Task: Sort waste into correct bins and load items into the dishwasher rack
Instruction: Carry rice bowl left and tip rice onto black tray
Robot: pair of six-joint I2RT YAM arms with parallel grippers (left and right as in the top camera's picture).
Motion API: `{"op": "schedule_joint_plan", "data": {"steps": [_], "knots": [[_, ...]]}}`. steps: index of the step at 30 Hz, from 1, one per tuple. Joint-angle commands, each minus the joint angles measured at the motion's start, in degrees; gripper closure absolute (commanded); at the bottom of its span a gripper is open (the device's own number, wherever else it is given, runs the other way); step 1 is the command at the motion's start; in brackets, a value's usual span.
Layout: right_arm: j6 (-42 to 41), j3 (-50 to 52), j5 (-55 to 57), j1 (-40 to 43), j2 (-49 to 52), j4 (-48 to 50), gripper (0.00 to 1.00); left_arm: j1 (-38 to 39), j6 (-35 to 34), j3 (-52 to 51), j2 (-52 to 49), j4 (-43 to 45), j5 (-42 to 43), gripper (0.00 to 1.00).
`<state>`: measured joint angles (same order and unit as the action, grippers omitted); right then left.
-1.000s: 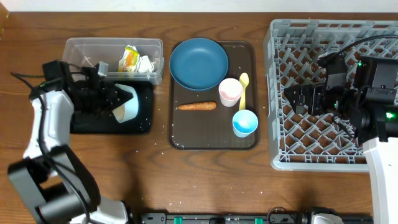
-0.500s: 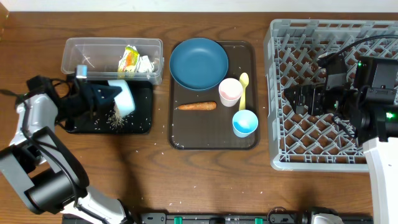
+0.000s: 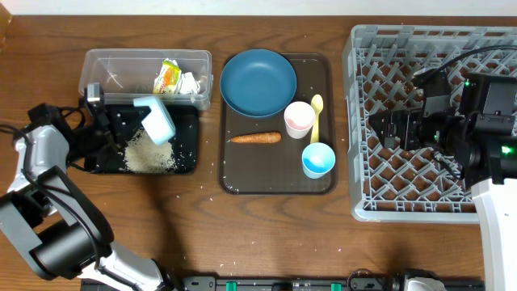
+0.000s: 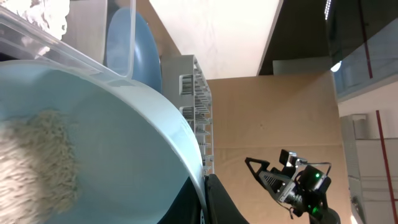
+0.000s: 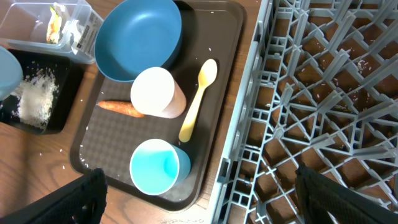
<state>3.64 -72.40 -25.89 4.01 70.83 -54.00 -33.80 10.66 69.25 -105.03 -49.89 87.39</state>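
The left gripper [image 3: 119, 129] pinches the small pale blue bowl [image 3: 156, 120], tipped above the black tray [image 3: 185, 155] at nine o'clock, where rice [image 3: 147, 153] lies. The right gripper [image 3: 384, 129] stands wide over the rack [image 3: 356, 121] at three o'clock.

At the left of the desk [image 3: 242, 234], tub [image 3: 121, 69] at the back with wrapper [image 3: 168, 77] inside, shallow tray [image 3: 184, 153] directly in front of it, rice [image 3: 149, 153] heaped in that tray and small bowl [image 3: 156, 120] tilted above the heap. In the middle, serving tray [image 3: 266, 182] carrying large bowl [image 3: 258, 82] at the rear, rear cup [image 3: 299, 119] before it with spoon [image 3: 316, 117] just to its right and carrot [image 3: 255, 138] to its front left, front cup [image 3: 318, 159] nearest the front right corner. At the right, rack [image 3: 355, 121], near the serving tray and well apart from the tub.
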Motion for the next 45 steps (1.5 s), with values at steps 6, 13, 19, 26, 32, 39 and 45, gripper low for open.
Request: {"op": "schedule_joint_plan", "data": {"steps": [6,13,19,26,32,39,45], "knots": [[0.7,-0.9,0.0,0.3,-0.3,0.0,0.05,-2.7,-4.6,0.6,-0.2,0.1,2.7,0.94],[0.7,-0.9,0.0,0.3,-0.3,0.2,0.05,-3.5,-9.6,0.6,0.0,-0.5,2.7,0.94],[0.7,-0.9,0.0,0.3,-0.3,0.2,0.05,-3.7,-11.0,0.6,0.0,1.3,2.7,0.94],[0.7,-0.9,0.0,0.3,-0.3,0.3,0.05,-3.6,-14.1,0.6,0.0,1.2,2.7,0.94],[0.7,-0.9,0.0,0.4,-0.3,0.6,0.05,-3.5,-17.2,0.6,0.3,1.2,2.7,0.94],[0.7,-0.9,0.0,0.4,-0.3,0.7,0.05,-3.5,-17.8,0.6,0.3,3.2,2.7,0.94],[0.7,-0.9,0.0,0.3,-0.3,0.6,0.05,-3.4,-23.5,0.6,0.9,3.9,2.7,0.94]]}}
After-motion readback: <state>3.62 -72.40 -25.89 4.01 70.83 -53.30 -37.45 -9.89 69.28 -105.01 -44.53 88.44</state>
